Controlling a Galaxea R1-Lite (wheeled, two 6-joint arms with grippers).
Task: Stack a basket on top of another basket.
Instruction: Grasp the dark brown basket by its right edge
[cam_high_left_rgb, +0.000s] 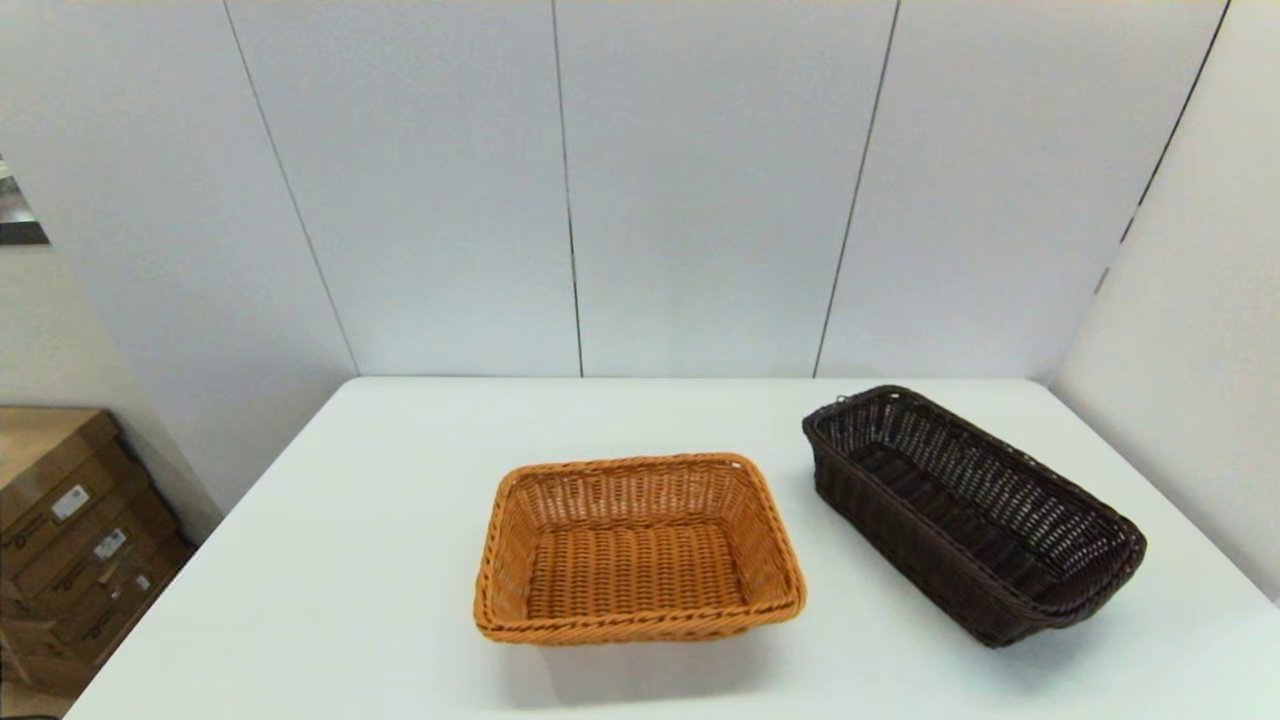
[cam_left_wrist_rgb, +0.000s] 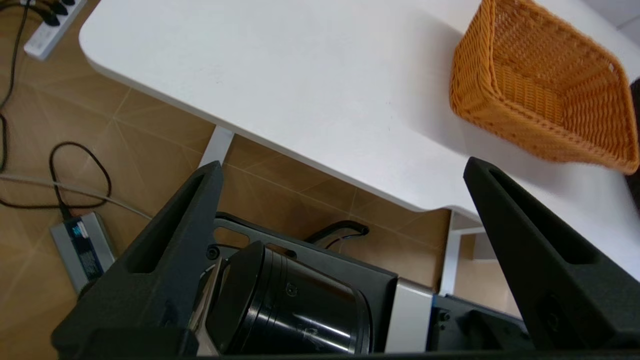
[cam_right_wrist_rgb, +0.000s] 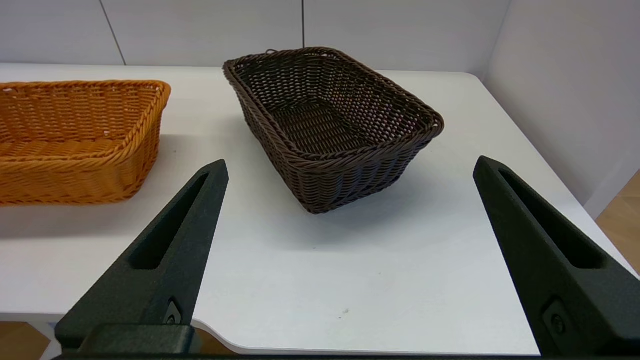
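Dark basket (cam_high_left_rgb: 975, 515) beside orange basket (cam_high_left_rgb: 637, 548) — apart; both end effectors (cam_left_wrist_rgb: 345, 172) (cam_right_wrist_rgb: 350, 170) spread.

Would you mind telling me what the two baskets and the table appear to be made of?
The dark brown basket and the orange basket both look like woven wicker, whether natural or plastic I cannot tell: crossing strands, openwork sides and a braided rim show on each, with a slight sheen. The table looks like a smooth, matte white laminate or painted board.
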